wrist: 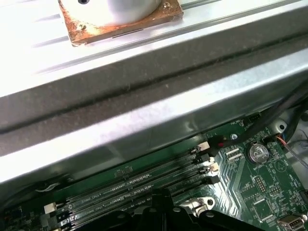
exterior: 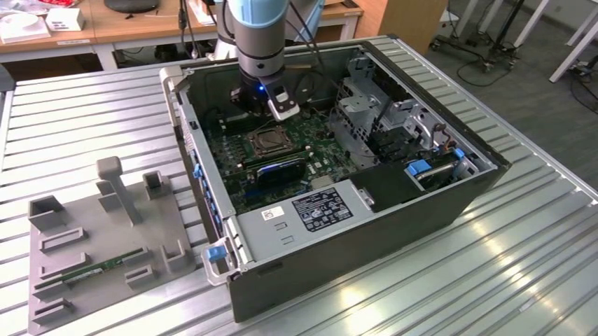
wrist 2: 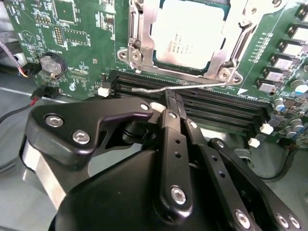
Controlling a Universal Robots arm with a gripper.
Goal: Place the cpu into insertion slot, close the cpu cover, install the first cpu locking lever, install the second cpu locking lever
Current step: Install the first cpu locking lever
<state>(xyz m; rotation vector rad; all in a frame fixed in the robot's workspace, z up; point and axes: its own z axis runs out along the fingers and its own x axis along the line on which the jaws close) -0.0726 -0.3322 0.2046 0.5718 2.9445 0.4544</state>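
Cpu: the cpu (wrist 2: 190,33) is sitting inside the insertion slot (exterior: 251,143), with the cpu cover (wrist 2: 137,38) lying flat around it.
Lever: a thin locking lever (wrist 2: 202,86) is lying along the insertion slot's edge, between it and the memory slots (wrist 2: 226,103).
Pincer: the pincer (wrist 2: 172,102) is pressing its fingers together, with the tips meeting the lever just beside the insertion slot.
Risk: the springy wire may be slipping off the narrow tips if the push is landing off-centre, leaving the cover unlatched.
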